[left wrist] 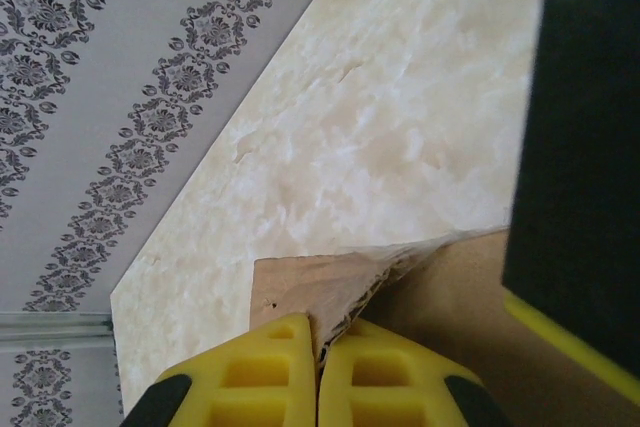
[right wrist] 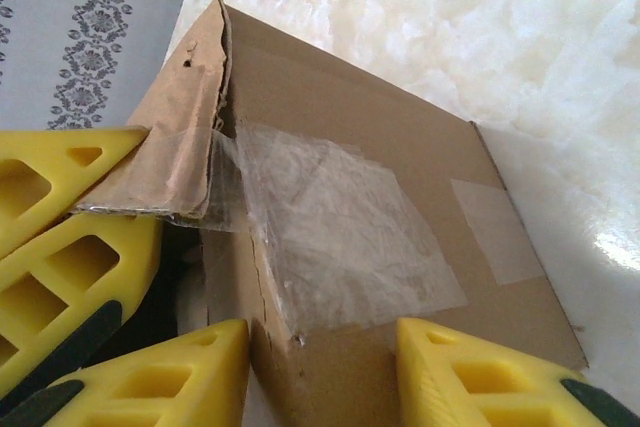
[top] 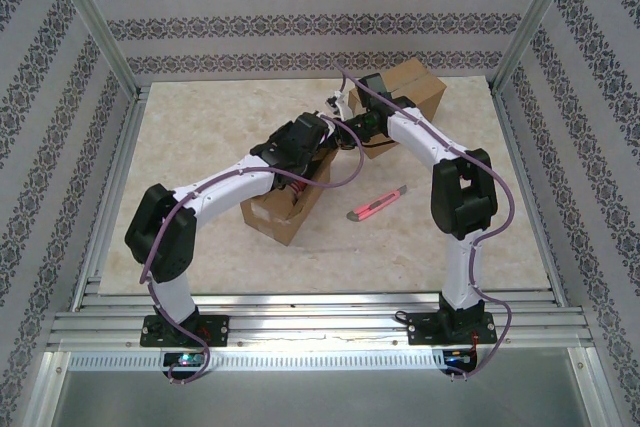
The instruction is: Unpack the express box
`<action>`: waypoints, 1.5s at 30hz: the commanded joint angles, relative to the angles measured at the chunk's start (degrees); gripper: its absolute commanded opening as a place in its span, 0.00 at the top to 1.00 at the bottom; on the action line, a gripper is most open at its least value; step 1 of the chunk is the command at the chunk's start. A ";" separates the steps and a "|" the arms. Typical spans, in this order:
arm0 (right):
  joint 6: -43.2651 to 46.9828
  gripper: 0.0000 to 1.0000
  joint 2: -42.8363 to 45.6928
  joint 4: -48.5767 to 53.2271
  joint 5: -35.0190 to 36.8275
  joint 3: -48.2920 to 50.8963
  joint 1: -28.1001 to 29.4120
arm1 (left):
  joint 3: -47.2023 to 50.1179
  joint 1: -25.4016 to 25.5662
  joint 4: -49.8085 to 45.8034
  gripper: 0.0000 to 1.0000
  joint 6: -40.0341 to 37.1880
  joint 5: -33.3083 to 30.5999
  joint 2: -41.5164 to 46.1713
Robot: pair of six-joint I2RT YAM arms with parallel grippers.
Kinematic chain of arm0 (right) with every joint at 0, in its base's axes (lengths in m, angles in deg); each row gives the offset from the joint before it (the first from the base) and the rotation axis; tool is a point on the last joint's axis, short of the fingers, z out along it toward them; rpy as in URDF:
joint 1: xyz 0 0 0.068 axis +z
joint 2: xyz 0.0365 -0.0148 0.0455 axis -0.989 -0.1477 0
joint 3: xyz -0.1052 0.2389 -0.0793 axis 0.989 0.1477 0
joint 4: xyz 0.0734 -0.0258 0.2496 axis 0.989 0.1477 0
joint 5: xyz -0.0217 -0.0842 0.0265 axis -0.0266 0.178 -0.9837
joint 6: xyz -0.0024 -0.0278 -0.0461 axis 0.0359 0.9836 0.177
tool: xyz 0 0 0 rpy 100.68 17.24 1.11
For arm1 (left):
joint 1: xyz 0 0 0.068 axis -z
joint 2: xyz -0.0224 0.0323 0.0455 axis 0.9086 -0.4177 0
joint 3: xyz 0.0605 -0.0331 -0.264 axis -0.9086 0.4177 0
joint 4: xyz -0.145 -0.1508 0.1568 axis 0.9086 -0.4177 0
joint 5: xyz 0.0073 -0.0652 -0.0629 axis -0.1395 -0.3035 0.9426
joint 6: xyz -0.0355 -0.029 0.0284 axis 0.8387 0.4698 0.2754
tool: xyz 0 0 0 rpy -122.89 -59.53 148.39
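Note:
The express box point(top: 283, 211) is brown cardboard and sits mid-table under my left arm. In the left wrist view my left gripper point(left wrist: 321, 352) is shut on the edge of a torn top flap point(left wrist: 300, 287), which it holds raised. In the right wrist view the same flap point(right wrist: 170, 162) carries loose clear tape point(right wrist: 330, 237), and the left gripper's yellow fingers point(right wrist: 60, 247) pinch it at the left. My right gripper point(right wrist: 322, 367) stands open, its fingers either side of the box's corner; the left finger touches the cardboard. The box's inside is partly visible in the top view, with something red in it.
A second cardboard box point(top: 418, 90) stands at the back right, behind my right arm. A red utility knife point(top: 378, 205) lies on the marble tabletop point(top: 200, 147) right of the express box. Patterned walls and metal posts enclose the table.

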 commanded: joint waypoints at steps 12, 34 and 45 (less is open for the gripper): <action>-0.18 0.63 -1.17 6.39 12.83 4.18 2.36 | -1.01 -5.59 -0.72 1.00 10.31 7.02 4.38; -10.32 0.02 9.21 -1.59 7.98 1.03 1.68 | 0.28 -10.95 -6.70 1.00 21.06 15.80 11.00; -13.46 0.03 26.80 -2.93 21.67 8.67 5.20 | -3.05 -13.70 -18.84 1.00 34.06 15.55 12.74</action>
